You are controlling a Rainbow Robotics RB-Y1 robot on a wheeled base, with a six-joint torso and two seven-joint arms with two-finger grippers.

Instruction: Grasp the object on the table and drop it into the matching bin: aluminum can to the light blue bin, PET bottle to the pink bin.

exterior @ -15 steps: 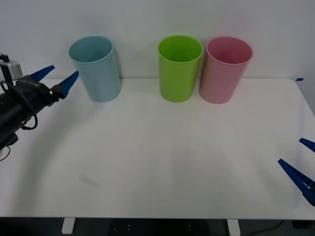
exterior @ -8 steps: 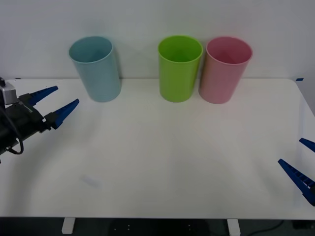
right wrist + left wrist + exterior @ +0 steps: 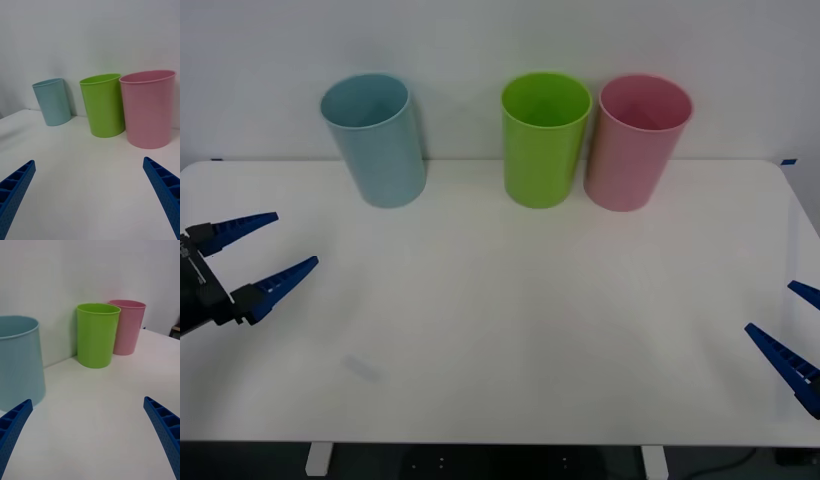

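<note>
Light blue bin upright | left gripper spread, high over table's left edge

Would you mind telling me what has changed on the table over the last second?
The left gripper, fingers open and empty throughout, has pulled back from beside the light blue bin toward the robot, and now hangs over the table's left edge. The right gripper stays open at the right edge. The light blue bin, the lime green bin and the pink bin have not moved.
</note>
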